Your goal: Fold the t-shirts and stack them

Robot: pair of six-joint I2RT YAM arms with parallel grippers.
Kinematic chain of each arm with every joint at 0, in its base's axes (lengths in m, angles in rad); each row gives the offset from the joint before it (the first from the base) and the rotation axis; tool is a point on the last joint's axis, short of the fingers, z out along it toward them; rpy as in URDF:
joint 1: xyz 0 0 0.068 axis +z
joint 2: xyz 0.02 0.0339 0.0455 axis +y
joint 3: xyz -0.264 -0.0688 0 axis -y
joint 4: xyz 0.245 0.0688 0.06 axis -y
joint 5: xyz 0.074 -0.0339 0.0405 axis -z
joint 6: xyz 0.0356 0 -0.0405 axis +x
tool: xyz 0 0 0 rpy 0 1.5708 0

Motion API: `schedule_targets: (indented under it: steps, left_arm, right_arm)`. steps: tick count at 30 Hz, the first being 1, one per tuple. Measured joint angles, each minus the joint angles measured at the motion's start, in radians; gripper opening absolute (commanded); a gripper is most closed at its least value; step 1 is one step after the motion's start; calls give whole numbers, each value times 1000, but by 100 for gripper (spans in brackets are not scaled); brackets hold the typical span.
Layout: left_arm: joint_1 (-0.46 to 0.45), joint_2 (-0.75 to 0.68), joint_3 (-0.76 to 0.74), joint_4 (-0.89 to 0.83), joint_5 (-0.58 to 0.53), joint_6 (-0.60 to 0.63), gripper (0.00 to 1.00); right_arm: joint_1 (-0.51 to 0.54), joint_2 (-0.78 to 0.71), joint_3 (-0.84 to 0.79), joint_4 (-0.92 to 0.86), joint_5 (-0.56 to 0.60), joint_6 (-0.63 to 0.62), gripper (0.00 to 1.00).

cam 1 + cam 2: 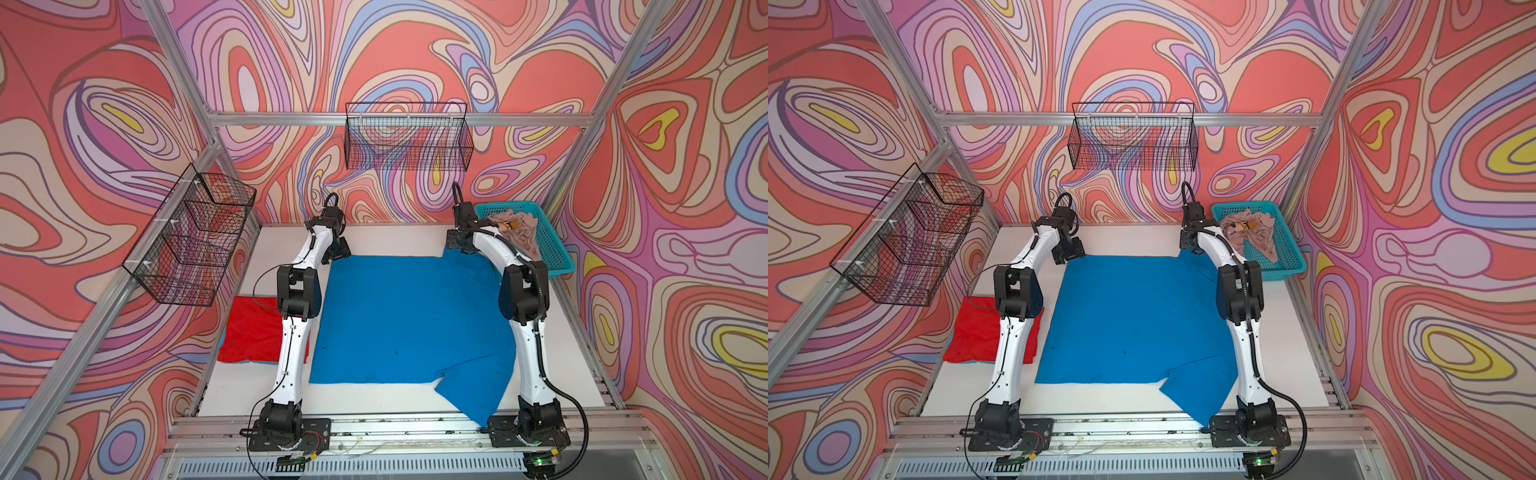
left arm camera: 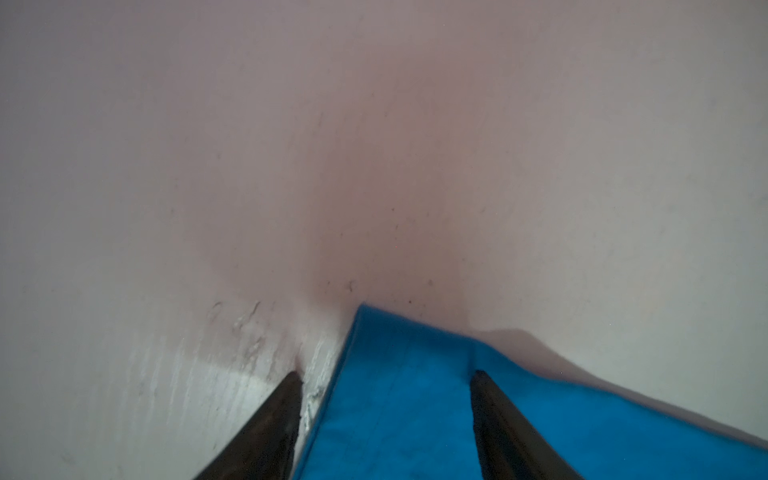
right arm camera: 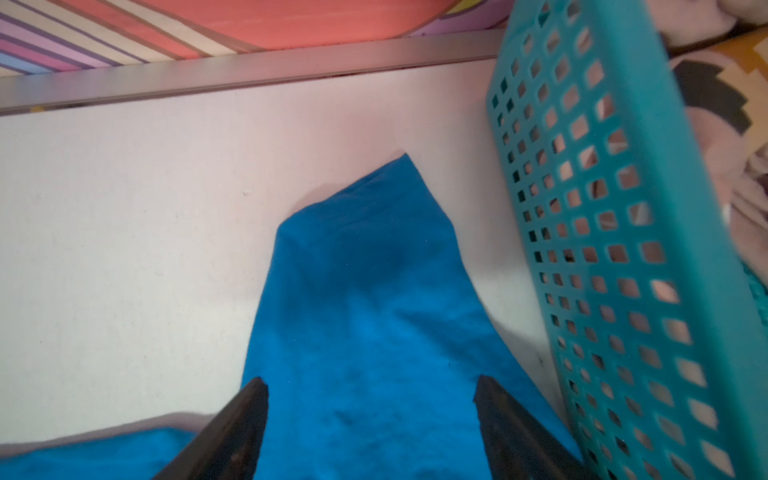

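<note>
White table (image 1: 390, 239) with the blue t-shirt (image 1: 407, 320) spread flat across its middle, between the two arms, in both top views. It lies open so that its corners and flaps can be reached before any fold is made. At the near right a sleeve (image 1: 469, 390) lies skewed and runs over the front edge toward the rail, not yet tucked in. The red t-shirt (image 1: 253, 332), a folded rectangle, rests on the table at the left, beside the blue one and partly hidden by the left arm. It is judged to be the base of the stack. The turquoise basket (image 1: 555, 253) stands at the far right corner and holds the crumpled beige-pink t-shirt (image 1: 521, 232), evidently awaiting its turn. Both arms reach to the far edge of the blue t-shirt. Left gripper (image 2: 386, 372): jaws apart, straddling the far left corner, one finger over bare table and the other over the cloth; nothing held. Right gripper (image 3: 370, 379): jaws wide, poised over a tapered flap (image 3: 365, 257), probably the other sleeve, just beside the basket wall; nothing held. The paired placement suggests that the step in hand is a two-handed pinch along the far edge.
</note>
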Motion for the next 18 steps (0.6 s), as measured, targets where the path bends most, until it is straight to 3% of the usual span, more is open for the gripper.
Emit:
schedule_targets:
  steps: [8, 18]
  left_arm:
    - [0, 13, 16, 19, -4, 11, 54]
    - [0, 21, 20, 50, 0, 12, 27]
  right_arm:
    - [0, 0, -3, 16, -1, -9, 82]
    - [0, 0, -3, 16, 12, -13, 82]
